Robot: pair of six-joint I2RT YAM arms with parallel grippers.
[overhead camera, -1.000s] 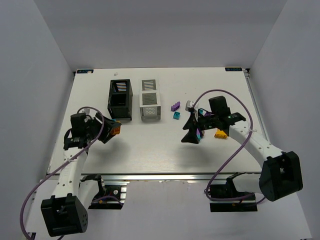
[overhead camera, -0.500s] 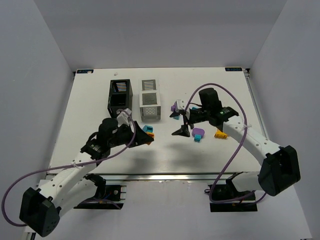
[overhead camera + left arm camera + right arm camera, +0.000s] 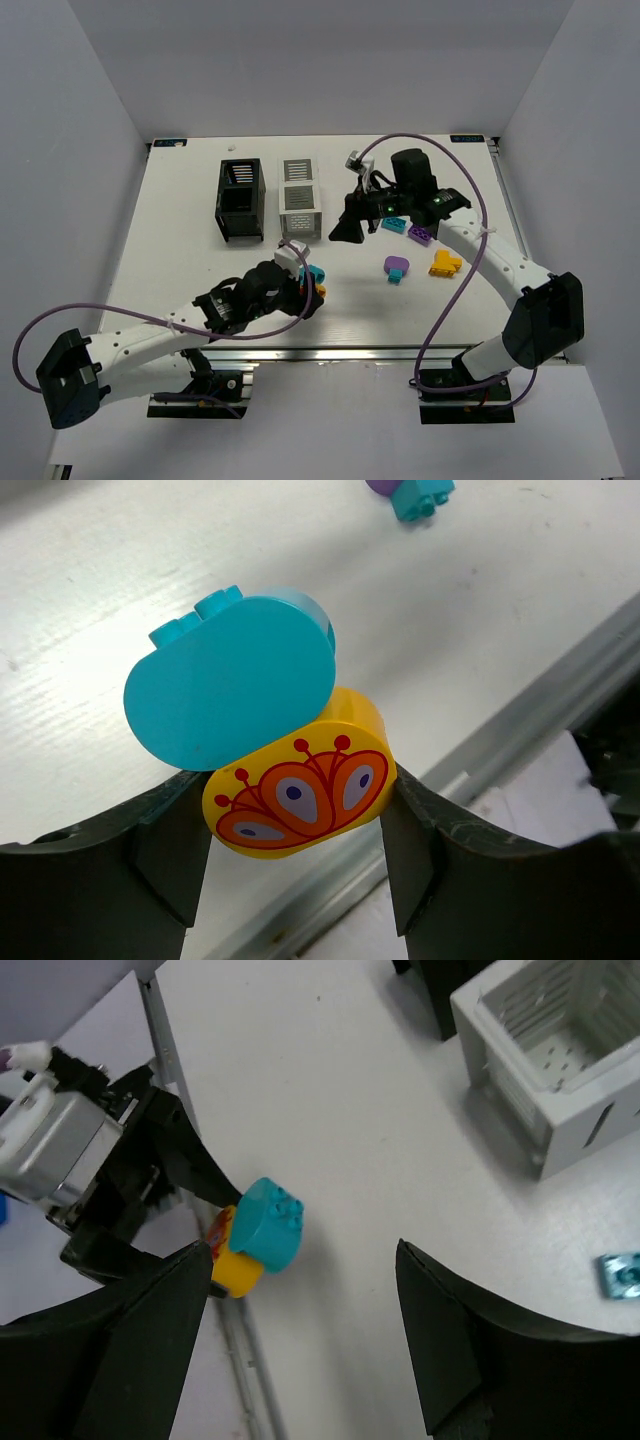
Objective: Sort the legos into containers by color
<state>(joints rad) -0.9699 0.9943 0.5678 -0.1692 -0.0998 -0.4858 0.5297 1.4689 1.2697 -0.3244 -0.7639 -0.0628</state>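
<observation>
My left gripper is shut on a yellow brick with an orange pattern; a teal brick is stuck on top of it. It holds them above the table's near middle. The right wrist view also shows this pair. My right gripper is open and empty, hanging beside the white container. The black container stands to its left. A purple-and-teal brick, a yellow-orange brick, a purple brick and a small teal brick lie on the right.
The table's metal front rail runs just below my left gripper. In the right wrist view the white container is at the upper right, with a small teal brick at the right edge.
My left arm has swung from the left side to the near middle, carrying the yellow-and-teal bricks. My right gripper has moved up and left, away from the loose bricks, towards the white container.
</observation>
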